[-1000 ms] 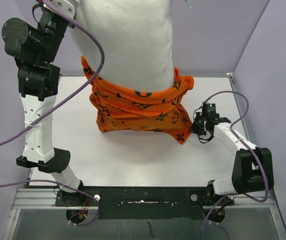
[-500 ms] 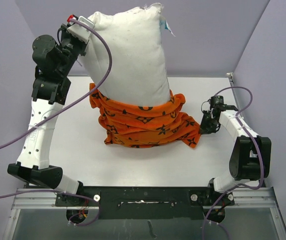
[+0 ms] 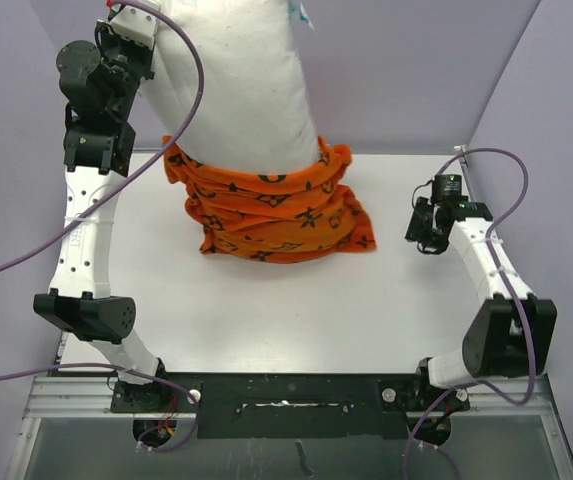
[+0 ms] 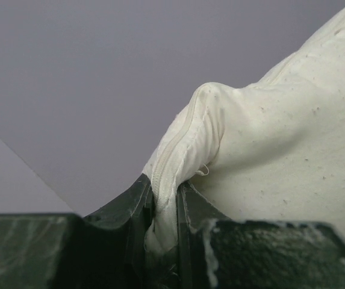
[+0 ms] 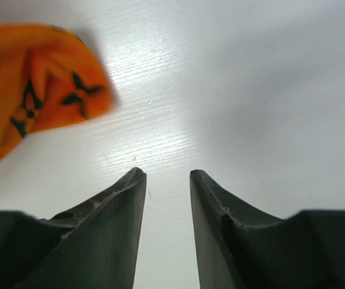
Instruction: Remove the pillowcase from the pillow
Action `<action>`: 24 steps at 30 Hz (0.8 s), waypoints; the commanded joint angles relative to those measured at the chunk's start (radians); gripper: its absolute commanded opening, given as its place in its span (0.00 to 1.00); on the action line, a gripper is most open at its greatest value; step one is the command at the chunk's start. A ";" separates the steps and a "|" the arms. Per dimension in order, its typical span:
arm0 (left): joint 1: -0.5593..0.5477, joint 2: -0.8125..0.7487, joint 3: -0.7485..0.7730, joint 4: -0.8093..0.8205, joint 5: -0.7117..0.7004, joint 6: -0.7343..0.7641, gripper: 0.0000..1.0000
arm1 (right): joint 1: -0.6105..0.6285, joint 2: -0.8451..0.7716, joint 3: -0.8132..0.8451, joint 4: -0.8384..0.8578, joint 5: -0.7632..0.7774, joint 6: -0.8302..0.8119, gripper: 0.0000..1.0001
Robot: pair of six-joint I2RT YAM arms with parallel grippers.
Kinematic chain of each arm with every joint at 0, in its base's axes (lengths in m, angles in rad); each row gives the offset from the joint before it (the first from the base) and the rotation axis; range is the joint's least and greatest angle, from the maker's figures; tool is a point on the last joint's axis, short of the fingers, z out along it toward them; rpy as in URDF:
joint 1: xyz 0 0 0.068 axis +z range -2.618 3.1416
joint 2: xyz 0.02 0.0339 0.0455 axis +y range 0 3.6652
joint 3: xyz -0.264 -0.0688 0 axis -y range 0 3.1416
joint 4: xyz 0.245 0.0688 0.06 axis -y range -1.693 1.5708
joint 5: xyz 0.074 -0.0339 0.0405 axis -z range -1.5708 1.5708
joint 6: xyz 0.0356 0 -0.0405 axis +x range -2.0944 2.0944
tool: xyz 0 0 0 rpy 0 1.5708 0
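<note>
White counter point(image 3: 266, 310) supports the pillowcase point(image 3: 266, 210), bunched below the left jaws, which clamp the pillow point(image 3: 236, 90) corner. Right jaws stand parted, empty. Removal appears roughly half done.

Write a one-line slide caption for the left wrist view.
Left gripper, jaws shut, pinches a seamed corner of the off-white fabric pillow.

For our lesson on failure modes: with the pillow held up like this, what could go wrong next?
The left gripper pinches only a thin seam fold of the pillow; it may slip out. The right gripper is open, clear of the pillowcase, so it may just lift along.
</note>
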 commanded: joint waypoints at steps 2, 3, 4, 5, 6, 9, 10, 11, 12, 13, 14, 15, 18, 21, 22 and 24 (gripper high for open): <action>0.101 -0.055 -0.031 0.193 -0.103 -0.087 0.00 | 0.241 -0.220 -0.016 0.116 0.274 -0.008 0.51; 0.114 -0.050 -0.034 0.184 -0.102 -0.100 0.00 | 0.291 -0.237 -0.024 0.133 0.295 -0.009 0.53; 0.123 -0.044 -0.034 0.180 -0.104 -0.107 0.00 | 0.376 -0.249 -0.029 0.150 0.321 -0.009 0.57; 0.129 -0.039 -0.035 0.178 -0.106 -0.112 0.00 | 0.448 -0.252 -0.031 0.167 0.363 -0.013 0.63; 0.135 -0.034 -0.034 0.176 -0.110 -0.115 0.00 | 0.527 -0.245 -0.028 0.183 0.402 -0.022 0.69; 0.150 -0.018 0.020 0.108 -0.127 -0.165 0.00 | 0.764 -0.167 0.007 0.220 0.520 -0.052 0.77; 0.163 -0.013 0.055 0.051 -0.120 -0.213 0.00 | 0.835 -0.142 0.017 0.241 0.551 -0.063 0.79; 0.166 -0.013 0.081 0.001 -0.110 -0.247 0.00 | 0.892 -0.116 0.015 0.274 0.568 -0.071 0.85; 0.165 -0.020 0.086 -0.027 -0.104 -0.273 0.00 | 0.941 -0.093 0.008 0.312 0.571 -0.074 0.95; 0.162 -0.035 0.074 -0.031 -0.097 -0.282 0.00 | 0.981 -0.072 0.002 0.352 0.568 -0.070 0.99; 0.156 -0.051 0.058 -0.027 -0.094 -0.282 0.00 | 1.014 -0.046 -0.004 0.388 0.565 -0.067 0.98; 0.148 -0.064 0.045 -0.030 -0.098 -0.278 0.00 | 1.051 -0.019 -0.006 0.428 0.572 -0.069 0.98; 0.137 -0.109 0.000 -0.034 -0.091 -0.279 0.00 | 1.158 0.104 0.033 0.505 0.625 -0.087 0.98; 0.129 -0.153 -0.070 -0.009 -0.090 -0.270 0.00 | 1.231 0.265 0.144 0.506 0.602 -0.084 0.98; 0.127 -0.163 -0.085 -0.006 -0.090 -0.267 0.00 | 1.257 0.321 0.197 0.494 0.601 -0.080 0.98; 0.126 -0.175 -0.102 0.001 -0.091 -0.260 0.00 | 1.277 0.446 0.315 0.437 0.610 -0.053 0.98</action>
